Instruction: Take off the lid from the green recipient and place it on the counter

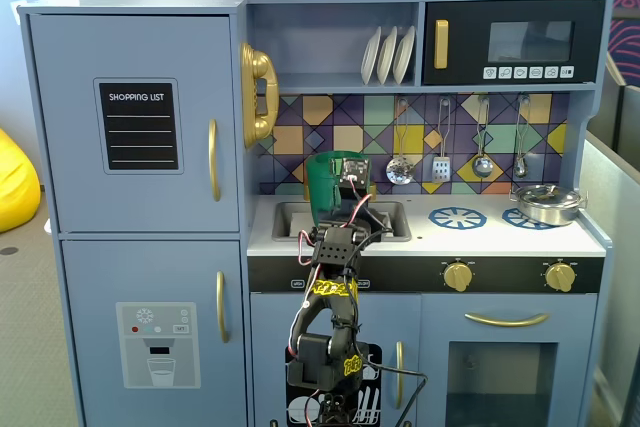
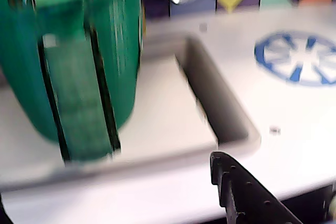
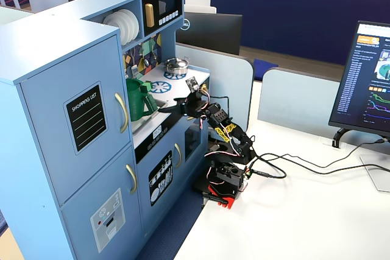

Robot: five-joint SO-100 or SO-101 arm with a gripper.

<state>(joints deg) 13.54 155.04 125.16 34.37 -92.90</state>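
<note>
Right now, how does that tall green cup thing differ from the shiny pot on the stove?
The green recipient is tall, tapered, opaque green plastic; the silver pot is low, wide, shiny metal. The green recipient stands in the sink recess at the left of the counter in a fixed view; the silver pot sits on the far right burner ring. The gripper reaches toward the green recipient, while the silver pot stands far from it. Both stand upright.

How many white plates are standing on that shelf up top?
3. The plates sit upright side by side on the shelf left of the microwave: left plate, middle plate, right plate. Another could hide behind them.
</note>
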